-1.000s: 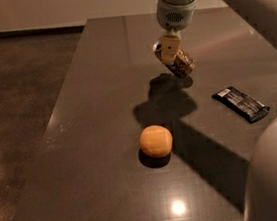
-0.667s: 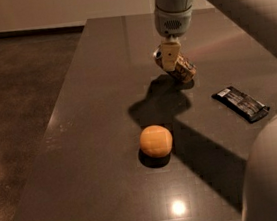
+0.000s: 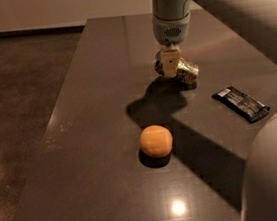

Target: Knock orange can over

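Note:
The orange can is a small orange-gold drink can with dark and pale markings. It is tilted far over, close to lying on its side, above the dark table just right of the middle. My gripper hangs straight down from the arm and sits right against the can's left end, hiding part of it. Whether it holds the can or only touches it does not show.
A round plain orange fruit sits nearer the front, beside the arm's shadow. A dark wrapped snack bar lies at the right. The robot's pale body fills the lower right corner. The table's left edge drops to the floor.
The gripper has moved down and slightly left toward the tabletop, and the can has gone with it and now tilts lower above the surface. The fruit and the bar have not moved.

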Robot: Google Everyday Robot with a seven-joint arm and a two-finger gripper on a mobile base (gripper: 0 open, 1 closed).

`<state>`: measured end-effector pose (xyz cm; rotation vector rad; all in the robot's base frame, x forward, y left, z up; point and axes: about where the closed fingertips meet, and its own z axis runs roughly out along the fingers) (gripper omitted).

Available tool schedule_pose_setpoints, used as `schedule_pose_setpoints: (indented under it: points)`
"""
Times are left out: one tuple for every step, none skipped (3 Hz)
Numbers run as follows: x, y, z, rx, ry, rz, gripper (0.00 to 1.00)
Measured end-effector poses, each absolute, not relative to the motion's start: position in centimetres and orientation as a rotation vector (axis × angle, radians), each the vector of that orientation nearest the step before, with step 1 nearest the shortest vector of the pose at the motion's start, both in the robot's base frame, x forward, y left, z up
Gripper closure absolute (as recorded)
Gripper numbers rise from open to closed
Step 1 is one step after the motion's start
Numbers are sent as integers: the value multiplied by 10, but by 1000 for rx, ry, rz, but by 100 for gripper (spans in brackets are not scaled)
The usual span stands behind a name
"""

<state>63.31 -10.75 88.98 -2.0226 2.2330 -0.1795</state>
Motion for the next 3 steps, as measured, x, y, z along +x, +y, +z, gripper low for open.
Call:
schedule_pose_setpoints:
  points:
    - [636,-106,888,-2023,2219,-183,14]
    - [639,-104,887,-2017,2211,-186,0]
    - [639,-104,887,-2017,2211,-186,0]
